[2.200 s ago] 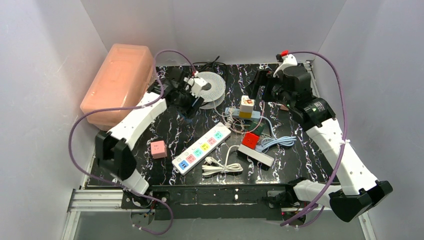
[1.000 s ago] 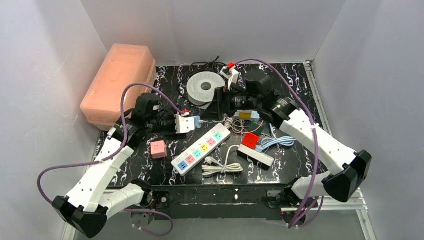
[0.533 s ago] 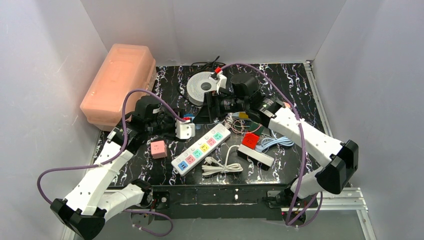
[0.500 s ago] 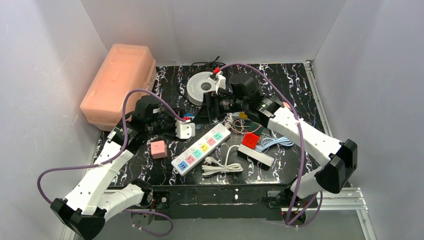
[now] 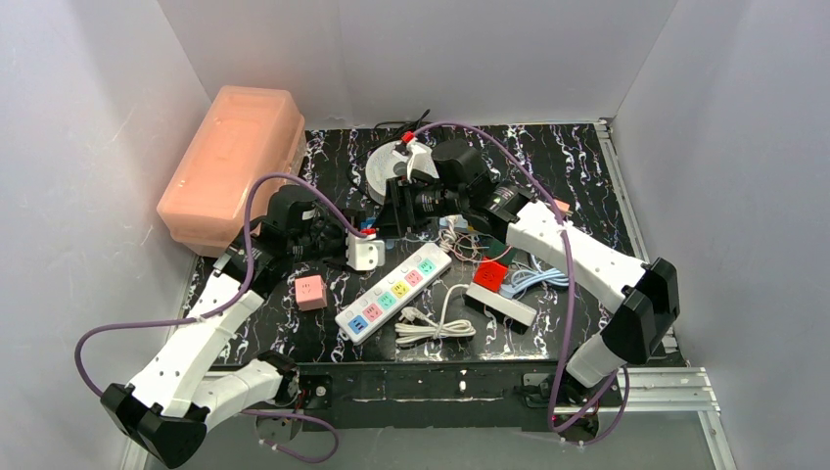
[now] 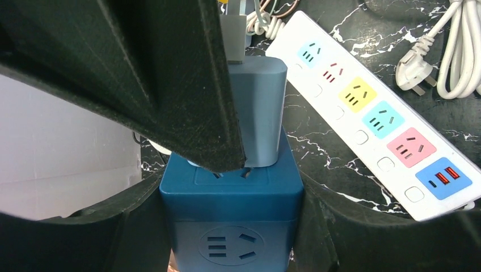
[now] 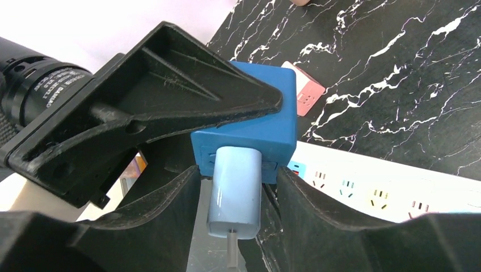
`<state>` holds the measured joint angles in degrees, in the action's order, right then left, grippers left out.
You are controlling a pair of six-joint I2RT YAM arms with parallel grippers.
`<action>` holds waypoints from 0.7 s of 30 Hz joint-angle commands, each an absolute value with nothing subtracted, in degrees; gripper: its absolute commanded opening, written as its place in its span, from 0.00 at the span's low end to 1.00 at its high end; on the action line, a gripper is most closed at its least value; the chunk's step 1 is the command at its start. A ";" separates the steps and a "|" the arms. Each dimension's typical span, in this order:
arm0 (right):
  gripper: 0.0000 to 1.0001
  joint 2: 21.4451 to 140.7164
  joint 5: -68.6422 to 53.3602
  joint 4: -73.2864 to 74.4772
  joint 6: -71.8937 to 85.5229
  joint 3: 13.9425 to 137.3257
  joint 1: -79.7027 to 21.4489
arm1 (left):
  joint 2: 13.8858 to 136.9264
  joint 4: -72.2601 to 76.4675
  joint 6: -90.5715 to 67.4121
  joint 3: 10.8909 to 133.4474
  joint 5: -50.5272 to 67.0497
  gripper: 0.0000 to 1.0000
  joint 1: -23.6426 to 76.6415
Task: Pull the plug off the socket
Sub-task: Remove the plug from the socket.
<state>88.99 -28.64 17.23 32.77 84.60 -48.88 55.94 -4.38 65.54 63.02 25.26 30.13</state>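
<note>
My left gripper [image 6: 230, 195] is shut on the dark blue cube socket [image 6: 235, 221], its fingers pressed on both sides. A light blue plug [image 7: 235, 187] sticks out of the socket's [image 7: 255, 122] face, with a short grey stub at its free end. My right gripper [image 7: 237, 195] straddles the plug, open, with a narrow gap on each side of it. In the left wrist view one right finger [image 6: 170, 73] covers part of the plug [image 6: 258, 113]. From the top both grippers meet left of centre, around the socket [image 5: 375, 233].
A white power strip [image 5: 394, 293] with coloured outlets lies just in front of the grippers. Around it are a pink cube [image 5: 310, 291], a red cube [image 5: 490, 273], a coiled white cable [image 5: 436, 323] and a grey strip [image 5: 501, 305]. A pink box [image 5: 233, 162] stands far left, a white reel [image 5: 387, 168] behind.
My right arm has swung left to the left gripper and its jaws have narrowed around the plug. The left gripper has kept hold of the socket, shifting only slightly.
</note>
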 commanded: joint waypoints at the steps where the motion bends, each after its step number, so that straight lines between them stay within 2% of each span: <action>1: 0.57 90.13 -28.59 15.23 32.44 87.82 -49.31 | 55.05 -2.34 66.77 63.44 27.00 0.00 30.47; 4: 0.47 90.65 -28.03 16.18 32.03 88.46 -49.26 | 55.03 -2.32 67.32 63.14 26.60 0.00 30.54; 7: 0.26 90.72 -26.94 18.42 30.68 89.25 -49.31 | 55.02 -2.30 68.04 62.63 25.96 0.00 30.66; 8: 0.16 90.56 -26.24 19.13 30.28 89.37 -49.31 | 55.06 -2.39 68.46 62.35 25.74 0.00 30.72; 11: 0.01 89.21 -24.98 20.63 28.54 88.98 -49.31 | 54.99 -2.48 72.86 60.83 24.96 0.00 30.93; 21: 0.01 82.13 -23.61 21.09 27.16 83.50 -48.63 | 55.78 -0.70 76.37 57.68 22.42 0.00 30.96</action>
